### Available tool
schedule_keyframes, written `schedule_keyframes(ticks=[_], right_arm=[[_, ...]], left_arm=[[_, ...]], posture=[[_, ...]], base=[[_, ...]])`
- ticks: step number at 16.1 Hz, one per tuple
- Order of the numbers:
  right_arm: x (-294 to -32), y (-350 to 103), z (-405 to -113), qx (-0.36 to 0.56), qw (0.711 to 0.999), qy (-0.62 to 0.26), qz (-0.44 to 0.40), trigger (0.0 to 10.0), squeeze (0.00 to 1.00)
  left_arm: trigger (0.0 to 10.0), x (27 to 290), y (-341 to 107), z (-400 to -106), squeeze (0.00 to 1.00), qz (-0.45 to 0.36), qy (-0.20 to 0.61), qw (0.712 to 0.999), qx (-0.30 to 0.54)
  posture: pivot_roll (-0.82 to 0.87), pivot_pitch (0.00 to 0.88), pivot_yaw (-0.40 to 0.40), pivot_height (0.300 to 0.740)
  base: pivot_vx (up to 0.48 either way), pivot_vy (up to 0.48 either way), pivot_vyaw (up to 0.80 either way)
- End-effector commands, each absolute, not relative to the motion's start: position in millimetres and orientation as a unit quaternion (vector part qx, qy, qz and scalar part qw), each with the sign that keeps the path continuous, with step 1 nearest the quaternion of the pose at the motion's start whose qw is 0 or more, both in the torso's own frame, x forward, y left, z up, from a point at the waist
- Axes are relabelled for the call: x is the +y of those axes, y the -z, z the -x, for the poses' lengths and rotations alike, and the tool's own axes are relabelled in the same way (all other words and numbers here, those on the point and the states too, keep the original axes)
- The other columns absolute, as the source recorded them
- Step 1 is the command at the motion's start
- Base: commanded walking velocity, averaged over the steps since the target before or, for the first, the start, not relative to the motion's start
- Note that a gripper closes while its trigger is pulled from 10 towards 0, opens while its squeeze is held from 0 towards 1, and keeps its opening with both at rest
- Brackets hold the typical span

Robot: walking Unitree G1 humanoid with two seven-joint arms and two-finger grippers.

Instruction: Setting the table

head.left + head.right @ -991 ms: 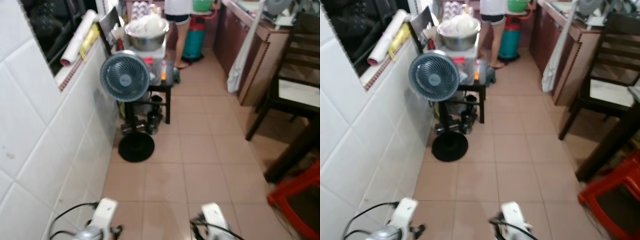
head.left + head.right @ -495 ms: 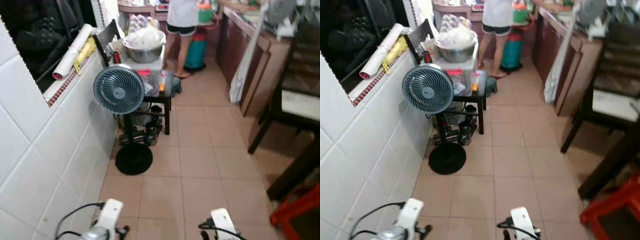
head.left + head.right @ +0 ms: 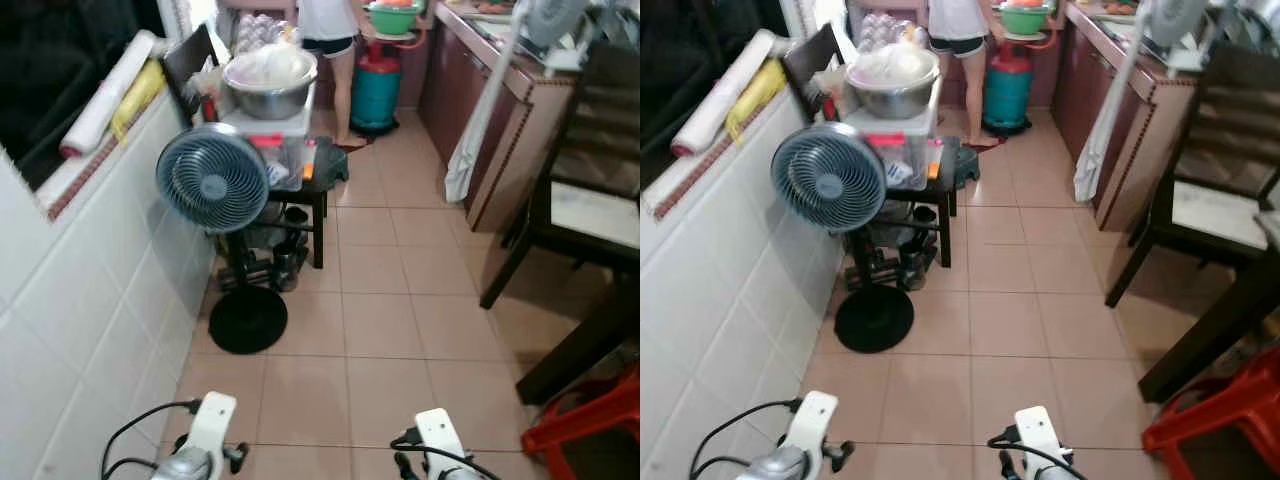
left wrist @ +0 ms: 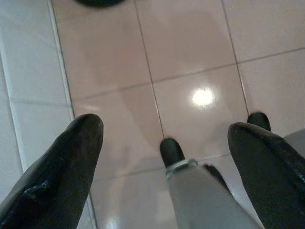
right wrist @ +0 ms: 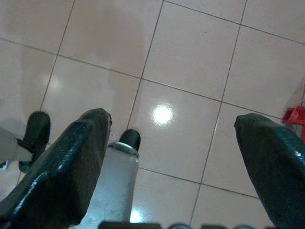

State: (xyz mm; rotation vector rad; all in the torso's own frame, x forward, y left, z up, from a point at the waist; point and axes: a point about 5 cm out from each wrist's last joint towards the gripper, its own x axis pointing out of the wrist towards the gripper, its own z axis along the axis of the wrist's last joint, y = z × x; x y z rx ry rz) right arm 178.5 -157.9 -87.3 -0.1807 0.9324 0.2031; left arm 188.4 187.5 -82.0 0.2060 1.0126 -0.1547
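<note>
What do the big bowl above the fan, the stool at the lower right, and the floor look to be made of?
Bowl: likely stainless steel, with a grey, dully reflective wall. Stool: probably moulded plastic, uniformly bright red and smooth. Floor: glazed ceramic tile, pinkish beige with grout lines; the wrist views show a glossy light spot.

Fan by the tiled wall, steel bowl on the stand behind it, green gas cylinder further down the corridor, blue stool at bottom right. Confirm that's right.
One thing is wrong: the stool at bottom right is red, not blue, as the right eye view shows. The fan, the steel bowl on the stand behind it and the green gas cylinder are as you say.
</note>
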Motion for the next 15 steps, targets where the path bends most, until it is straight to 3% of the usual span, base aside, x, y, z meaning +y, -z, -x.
schedule_keyframes(ticks=[1, 3, 6, 15], right_arm=[[-150.9, 87.6, -178.6, 0.448, 0.883, -0.111, 0.085, 10.0, 0.00], [-150.6, 87.4, -179.1, 0.448, 0.882, -0.116, 0.094, 10.0, 0.00], [-150.3, 87.5, -179.2, 0.448, 0.880, -0.119, 0.100, 10.0, 0.00], [-152.9, 88.7, -176.9, 0.453, 0.882, -0.094, 0.085, 10.0, 0.00]], left_arm=[[10.0, 194.8, 81.3, -188.4, 0.00, -0.104, 0.061, 0.865, 0.486], [10.0, 195.6, 81.2, -188.3, 0.00, -0.107, 0.061, 0.864, 0.487], [10.0, 196.4, 81.2, -188.1, 0.00, -0.109, 0.061, 0.863, 0.489], [10.0, 199.4, 80.9, -187.8, 0.00, -0.107, 0.061, 0.863, 0.490]], posture=[[-0.03, 0.000, -0.019, 0.740], [-0.03, 0.000, -0.019, 0.740], [-0.03, 0.000, -0.016, 0.740], [-0.03, 0.000, -0.017, 0.740]], base=[[0.000, 0.000, 0.00], [0.000, 0.000, 0.00], [0.000, 0.000, 0.76], [0.000, 0.000, 0.00]])
